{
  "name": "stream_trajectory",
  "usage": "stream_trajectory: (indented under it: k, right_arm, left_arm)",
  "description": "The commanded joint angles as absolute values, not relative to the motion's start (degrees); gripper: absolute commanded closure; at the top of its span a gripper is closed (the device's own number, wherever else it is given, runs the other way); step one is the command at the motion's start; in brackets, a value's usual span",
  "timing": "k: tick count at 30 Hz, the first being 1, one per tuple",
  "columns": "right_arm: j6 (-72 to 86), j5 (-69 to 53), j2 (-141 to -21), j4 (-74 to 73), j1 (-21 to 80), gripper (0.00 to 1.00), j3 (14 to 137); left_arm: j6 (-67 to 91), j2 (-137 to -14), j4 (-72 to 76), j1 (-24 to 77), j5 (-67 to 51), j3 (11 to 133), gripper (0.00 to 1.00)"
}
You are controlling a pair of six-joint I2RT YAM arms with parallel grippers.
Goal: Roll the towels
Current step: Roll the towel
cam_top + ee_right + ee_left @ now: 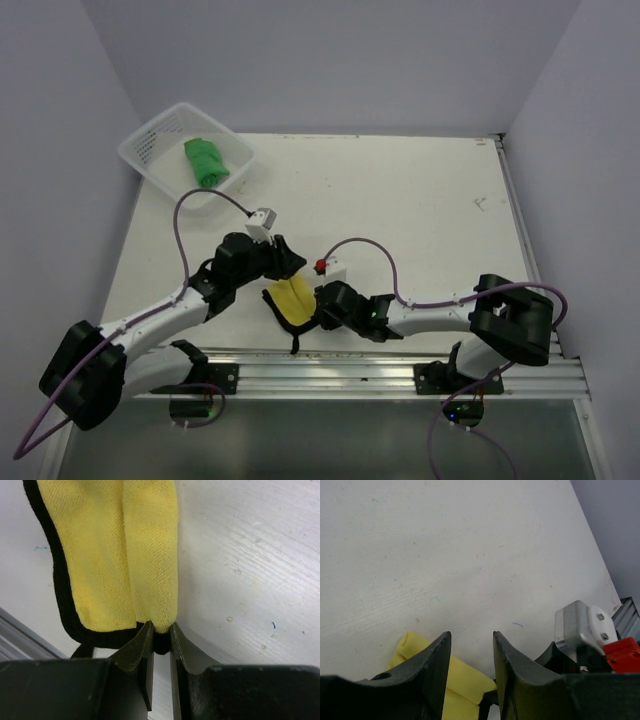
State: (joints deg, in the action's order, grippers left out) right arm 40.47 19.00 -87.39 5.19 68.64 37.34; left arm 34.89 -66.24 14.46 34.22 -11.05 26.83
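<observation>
Two towels, one basket and two arms share a white counter (420, 200). The green towel (206, 161) lies rolled up inside the white mesh basket (150, 138) at the counter's far left corner. The yellow towel (293, 298), black-edged, lies folded at the middle of the near edge, between the two arms. Only the overhead view takes in both towels and the basket. The right wrist view alone shows the right fingers (135, 650) clamped on a fold of the yellow towel at its black hem. The left wrist view shows the left fingers (435, 670) apart over the yellow towel's end, bare counter between their tips, with the right arm's grey-and-red wrist fitting (590, 637) close by.
</observation>
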Motion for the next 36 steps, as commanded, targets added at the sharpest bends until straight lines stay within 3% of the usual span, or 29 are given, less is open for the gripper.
stream_trajectory:
  k: [1,4,7,13,24,36]
  right_arm:
    - [41.8,23.1,-88.5,2.0,68.6,1.00,37.5]
    - [42.5,23.6,-88.2,2.2,68.6,1.00,37.3]
    - [42.8,23.9,-87.8,2.3,68.6,1.00,37.4]
    - [43.1,23.8,-88.2,1.9,68.6,1.00,37.6]
    - [42.3,25.9,-87.8,-1.8,70.0,1.00,37.9]
    - [37.5,36.6,-91.8,-11.9,75.8,1.00,44.3]
  left_arm:
    - [35.8,-59.2,7.6,33.9,-6.5,27.9,0.57]
    - [37.9,-55.8,2.8,33.9,-5.2,26.4,0.61]
    - [39.5,-54.7,0.1,33.9,-3.8,22.8,0.72]
    - [40.0,-55.2,1.1,33.9,-0.8,15.3,0.80]
    - [38.3,-62.7,0.9,33.9,5.4,16.0,0.85]
    - [38.1,-65.9,3.8,33.9,7.6,18.5,0.86]
